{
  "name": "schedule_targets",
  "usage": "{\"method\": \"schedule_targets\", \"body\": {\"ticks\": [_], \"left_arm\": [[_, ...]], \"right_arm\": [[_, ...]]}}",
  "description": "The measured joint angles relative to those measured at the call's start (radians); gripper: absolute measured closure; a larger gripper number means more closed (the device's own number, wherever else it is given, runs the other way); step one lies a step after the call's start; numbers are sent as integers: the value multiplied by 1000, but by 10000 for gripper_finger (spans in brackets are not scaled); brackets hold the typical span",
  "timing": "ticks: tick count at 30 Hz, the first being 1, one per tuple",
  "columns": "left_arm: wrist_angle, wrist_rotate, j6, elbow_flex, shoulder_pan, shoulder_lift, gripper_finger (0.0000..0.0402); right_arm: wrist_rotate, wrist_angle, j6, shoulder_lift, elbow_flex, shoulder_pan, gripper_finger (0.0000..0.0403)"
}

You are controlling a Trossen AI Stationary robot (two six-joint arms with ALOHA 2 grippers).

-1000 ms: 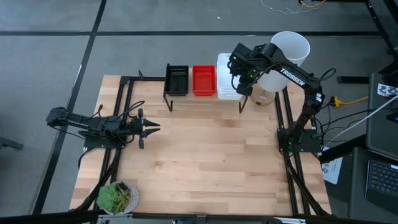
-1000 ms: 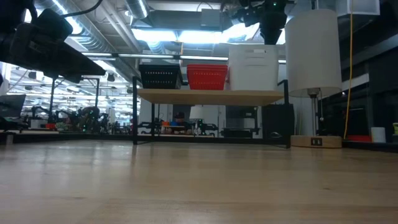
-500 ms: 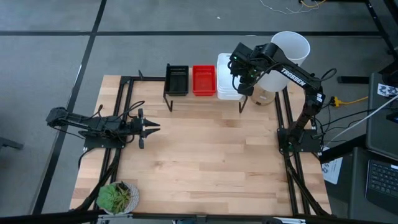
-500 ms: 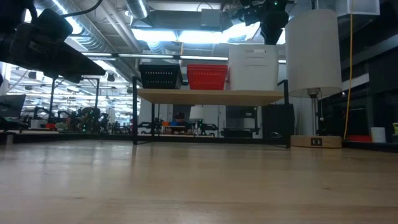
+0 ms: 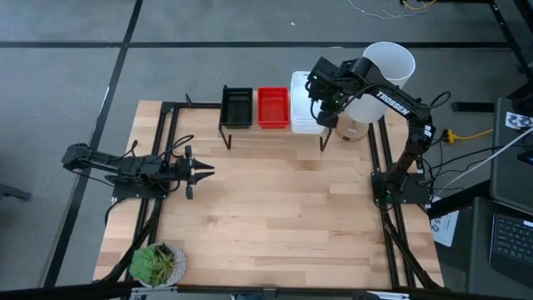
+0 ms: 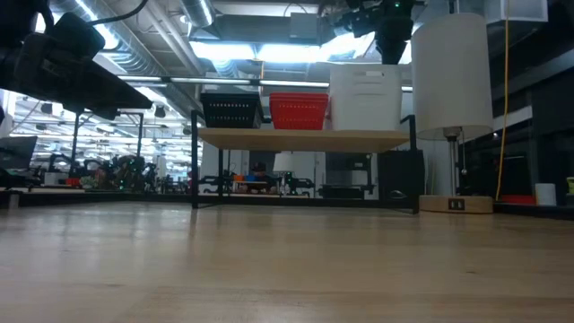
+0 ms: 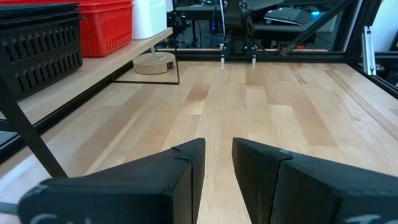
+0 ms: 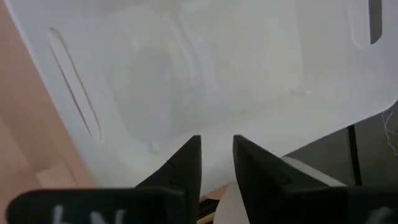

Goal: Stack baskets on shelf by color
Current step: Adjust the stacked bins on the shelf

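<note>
From above, the shelf (image 5: 275, 131) sits at the table's 12 o'clock edge with a black basket (image 5: 236, 107), a red basket (image 5: 273, 107) and a white basket stack (image 5: 301, 112) in a row. The right gripper (image 5: 326, 114) hangs over the white stack, its fingers a little apart and holding nothing. In the left wrist view, the left gripper (image 7: 214, 155) waits at the table's 9 o'clock side, fingers a little apart and empty.
</note>
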Motion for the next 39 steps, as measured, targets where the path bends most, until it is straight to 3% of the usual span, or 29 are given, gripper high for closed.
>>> {"method": "schedule_targets", "body": {"ticks": [9,14,17,20,25,32,39], "left_arm": [[0,0,0,0,0,0,327],[0,0,0,0,0,0,327],[0,0,0,0,0,0,327],[0,0,0,0,0,0,327],[0,0,0,0,0,0,327],[0,0,0,0,0,0,327],[0,0,0,0,0,0,327]], "right_arm": [[-17,1,-110,-29,0,13,309],[-19,1,-117,-149,0,29,309],[-38,2,-36,-236,-6,29,309],[-75,-1,-11,-313,-94,30,309],[-34,12,-12,-395,-272,35,309],[-52,251,-73,-356,-287,36,309],[-45,258,-139,-248,-288,35,309]]}}
